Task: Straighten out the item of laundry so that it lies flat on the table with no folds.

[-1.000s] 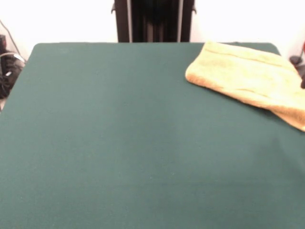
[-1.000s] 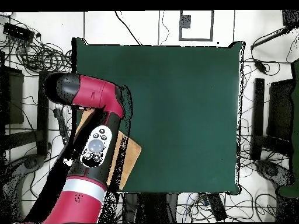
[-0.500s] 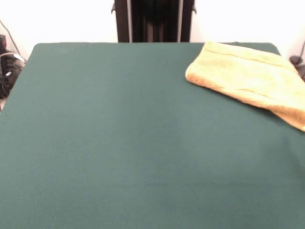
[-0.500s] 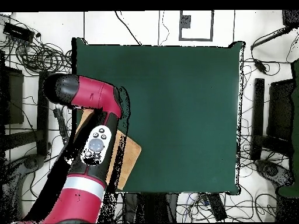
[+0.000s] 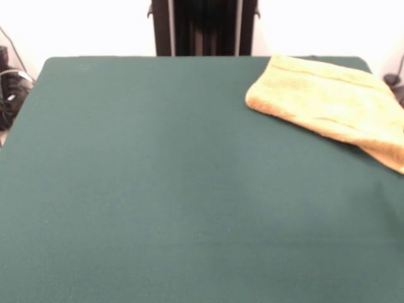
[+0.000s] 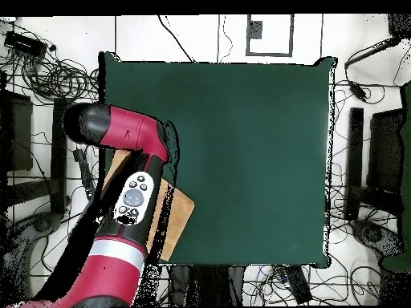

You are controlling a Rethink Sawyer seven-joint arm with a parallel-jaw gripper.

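Counter [image 5: 158, 189] surface open throughout — only the towel [image 5: 328, 104] lies at one corner, with the arm [image 6: 132, 200] overhanging it.

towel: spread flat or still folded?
Folded. In the front view the towel shows a doubled layer, a lower edge peeking out at its right end, at a corner of the table.

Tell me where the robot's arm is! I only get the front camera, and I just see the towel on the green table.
Observer: From overhead, the red arm hangs over the towel, at one corner of the table.
Operator: Can you see the whole towel up there?
Observer: No, it peeks out on both sides of the arm.
Operator: What's around the table?
Observer: Lots of cables lie on the floor beside it.
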